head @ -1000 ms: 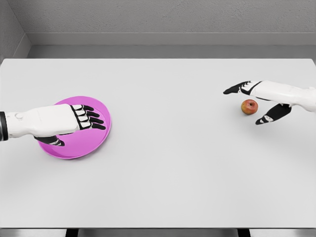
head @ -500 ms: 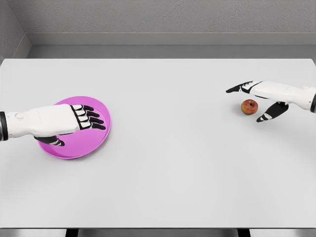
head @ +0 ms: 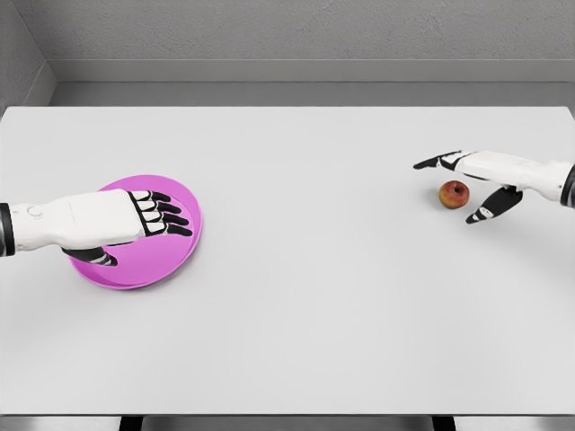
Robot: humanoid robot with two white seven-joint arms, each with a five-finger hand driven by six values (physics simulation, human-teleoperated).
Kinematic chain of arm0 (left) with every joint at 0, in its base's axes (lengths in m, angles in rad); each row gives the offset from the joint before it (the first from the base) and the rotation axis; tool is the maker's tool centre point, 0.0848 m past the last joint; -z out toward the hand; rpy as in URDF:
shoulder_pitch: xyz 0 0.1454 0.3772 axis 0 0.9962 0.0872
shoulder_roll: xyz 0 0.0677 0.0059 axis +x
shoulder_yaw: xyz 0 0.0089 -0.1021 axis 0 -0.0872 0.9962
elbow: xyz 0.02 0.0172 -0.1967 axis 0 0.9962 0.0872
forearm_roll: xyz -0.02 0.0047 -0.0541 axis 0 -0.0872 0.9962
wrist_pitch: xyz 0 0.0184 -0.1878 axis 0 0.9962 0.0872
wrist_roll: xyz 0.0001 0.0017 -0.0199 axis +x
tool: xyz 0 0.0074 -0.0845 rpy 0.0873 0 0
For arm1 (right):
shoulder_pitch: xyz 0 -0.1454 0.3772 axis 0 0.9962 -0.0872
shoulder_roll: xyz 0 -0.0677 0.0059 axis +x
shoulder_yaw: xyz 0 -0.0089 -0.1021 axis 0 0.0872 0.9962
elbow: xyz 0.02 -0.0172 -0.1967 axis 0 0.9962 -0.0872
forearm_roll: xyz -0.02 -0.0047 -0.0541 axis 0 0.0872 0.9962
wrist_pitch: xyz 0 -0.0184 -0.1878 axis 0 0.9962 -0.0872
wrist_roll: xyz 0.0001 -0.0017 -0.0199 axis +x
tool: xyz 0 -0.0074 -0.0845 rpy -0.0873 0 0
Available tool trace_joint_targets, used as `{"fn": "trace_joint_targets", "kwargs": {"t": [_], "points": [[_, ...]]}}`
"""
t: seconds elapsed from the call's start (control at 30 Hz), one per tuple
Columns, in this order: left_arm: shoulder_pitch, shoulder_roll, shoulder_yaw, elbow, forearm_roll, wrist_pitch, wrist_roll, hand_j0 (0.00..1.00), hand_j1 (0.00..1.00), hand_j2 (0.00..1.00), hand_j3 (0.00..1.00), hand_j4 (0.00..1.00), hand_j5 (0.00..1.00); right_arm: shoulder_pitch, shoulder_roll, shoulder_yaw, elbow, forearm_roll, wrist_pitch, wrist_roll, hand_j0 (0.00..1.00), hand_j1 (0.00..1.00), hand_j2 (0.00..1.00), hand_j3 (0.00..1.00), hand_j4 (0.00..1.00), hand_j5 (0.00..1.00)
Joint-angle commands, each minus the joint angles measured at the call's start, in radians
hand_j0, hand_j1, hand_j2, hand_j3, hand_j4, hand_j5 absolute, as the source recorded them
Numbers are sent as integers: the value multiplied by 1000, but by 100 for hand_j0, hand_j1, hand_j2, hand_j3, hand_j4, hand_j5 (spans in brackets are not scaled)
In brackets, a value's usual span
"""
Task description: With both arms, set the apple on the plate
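Left arm entering from the left edge, forearm level, left hand (head: 135, 220) palm down with black fingers (head: 171, 218) extended and slightly fanned toward the right, thumb tucked beneath. Right arm entering from the right edge, right hand (head: 481, 175) spread wide, fingers reaching left, thumb (head: 490, 206) angled down and apart, nothing grasped.

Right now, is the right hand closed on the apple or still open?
Open. The right hand has fingers and thumb spread on either side of the apple, which sits on the table in the gap, not gripped.
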Motion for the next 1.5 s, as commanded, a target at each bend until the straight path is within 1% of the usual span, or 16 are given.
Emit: {"fn": "trace_joint_targets", "kwargs": {"t": [0.0, 0.1, 0.23, 0.3, 0.53, 0.6, 0.73, 0.93, 1.03, 1.23, 1.3, 1.47], "points": [[0, 1, 1, 0, 5, 1, 0, 100, 100, 100, 100, 100, 100, 1, 1, 1, 8, -7, 3, 0, 100, 100, 100, 100, 100, 100], [0, 1, 1, 0, 5, 1, 0, 100, 100, 100, 100, 100, 100, -5, 1, 0, 39, -5, 3, 0, 100, 100, 100, 100, 100, 100], [0, 1, 1, 0, 5, 1, 0, 100, 100, 100, 100, 100, 100, -8, 1, 0, 54, -4, 3, 0, 100, 100, 100, 100, 100, 100], [0, 1, 1, 0, 5, 1, 0, 100, 100, 100, 100, 100, 100, -8, 9, -2, 62, 25, 3, 0, 100, 100, 100, 100, 100, 100], [0, 1, -2, 0, 5, 1, 0, 100, 100, 100, 100, 100, 100, -12, 27, 0, 77, 27, 3, 0, 100, 100, 100, 100, 100, 100], [0, 1, -3, 0, 5, 1, 0, 100, 100, 100, 100, 100, 100, -14, 30, -2, 89, 47, 3, 0, 100, 100, 100, 100, 100, 100], [0, 1, -4, 0, 5, 1, 0, 100, 100, 100, 100, 100, 100, -20, 49, -2, 108, 59, 3, 0, 100, 100, 100, 100, 100, 100], [0, 1, -4, 0, 5, 1, 0, 100, 100, 100, 100, 100, 100, -28, 55, -2, 134, 70, 3, 0, 100, 100, 100, 100, 100, 100], [0, 1, -4, 0, 5, 1, 0, 100, 100, 100, 100, 100, 100, -37, 55, -2, 168, 71, 3, 0, 100, 100, 100, 100, 100, 100], [0, 1, -4, 0, 5, 1, 0, 100, 100, 100, 100, 100, 100, -38, 58, -2, 178, 71, 3, 0, 100, 100, 100, 100, 100, 100], [0, 1, -4, 0, 5, 1, 0, 100, 100, 100, 100, 100, 100, -41, 70, 0, 197, 71, 3, 0, 100, 100, 100, 100, 100, 100], [0, 1, -4, 0, 5, 1, 0, 100, 100, 100, 100, 100, 100, -48, 85, -2, 201, 91, 3, 0, 100, 100, 100, 100, 100, 100]]}}
